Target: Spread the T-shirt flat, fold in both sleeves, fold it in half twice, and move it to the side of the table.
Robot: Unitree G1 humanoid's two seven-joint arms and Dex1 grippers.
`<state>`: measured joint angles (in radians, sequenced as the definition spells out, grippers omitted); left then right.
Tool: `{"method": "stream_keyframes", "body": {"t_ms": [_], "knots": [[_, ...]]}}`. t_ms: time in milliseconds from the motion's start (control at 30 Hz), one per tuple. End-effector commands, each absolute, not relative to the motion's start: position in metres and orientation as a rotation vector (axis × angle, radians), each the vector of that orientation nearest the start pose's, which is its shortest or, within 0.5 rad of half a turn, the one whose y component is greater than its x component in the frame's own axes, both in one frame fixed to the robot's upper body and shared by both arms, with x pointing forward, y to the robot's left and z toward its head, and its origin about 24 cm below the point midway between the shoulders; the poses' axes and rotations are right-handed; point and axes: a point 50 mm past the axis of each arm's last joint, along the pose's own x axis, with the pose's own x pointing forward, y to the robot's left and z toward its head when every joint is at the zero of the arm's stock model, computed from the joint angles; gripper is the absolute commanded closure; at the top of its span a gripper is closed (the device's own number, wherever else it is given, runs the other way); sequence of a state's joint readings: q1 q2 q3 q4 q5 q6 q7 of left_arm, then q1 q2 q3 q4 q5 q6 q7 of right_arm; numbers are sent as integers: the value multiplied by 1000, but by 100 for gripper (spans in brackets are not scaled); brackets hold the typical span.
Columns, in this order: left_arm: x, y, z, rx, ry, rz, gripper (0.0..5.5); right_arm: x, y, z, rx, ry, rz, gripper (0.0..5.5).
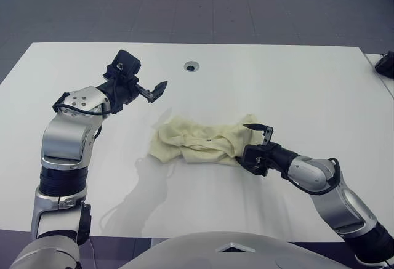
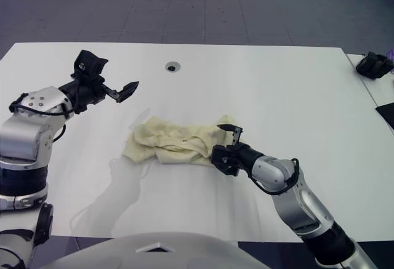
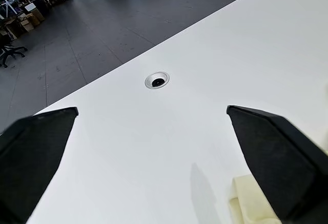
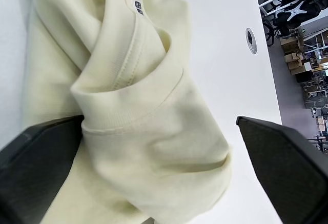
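We find the crumpled T-shirt [image 1: 200, 143] in the middle of the desk [image 1: 295, 84], its long axis running 9 to 3 o'clock. Our right end effector [image 1: 258, 132], fingers spread, straddles its 3 o'clock end. The left end effector [image 1: 157, 90], also spread, hovers apart at 10 o'clock.

I can read no text, number or sign from here. The one label I see is a small tag [image 4: 139, 6] sewn at the neck of the T-shirt [image 4: 154, 147]. It carries dark print, too small for me to make out.
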<state>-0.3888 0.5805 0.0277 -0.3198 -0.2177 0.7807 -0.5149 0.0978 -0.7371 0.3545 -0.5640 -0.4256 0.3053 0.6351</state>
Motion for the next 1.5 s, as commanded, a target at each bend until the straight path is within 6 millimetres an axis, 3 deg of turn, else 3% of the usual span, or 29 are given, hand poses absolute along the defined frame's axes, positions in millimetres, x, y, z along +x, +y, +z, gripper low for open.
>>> {"method": "stream_keyframes", "body": {"t_ms": [33,300,1267,1400,1500], "knots": [[288,195,164,368,182,-484,10,197,-155,86,-1113,173,876,12],[287,193,161,378,191,-493,10,202,-154,90,-1135,129,853,12],[284,195,159,401,197,-514,10,198,-147,96,-1123,98,900,493],[279,194,162,458,160,-574,10,203,-148,101,-1117,73,873,547],[268,190,161,492,160,-697,10,207,-149,106,-1103,47,842,548]]}}
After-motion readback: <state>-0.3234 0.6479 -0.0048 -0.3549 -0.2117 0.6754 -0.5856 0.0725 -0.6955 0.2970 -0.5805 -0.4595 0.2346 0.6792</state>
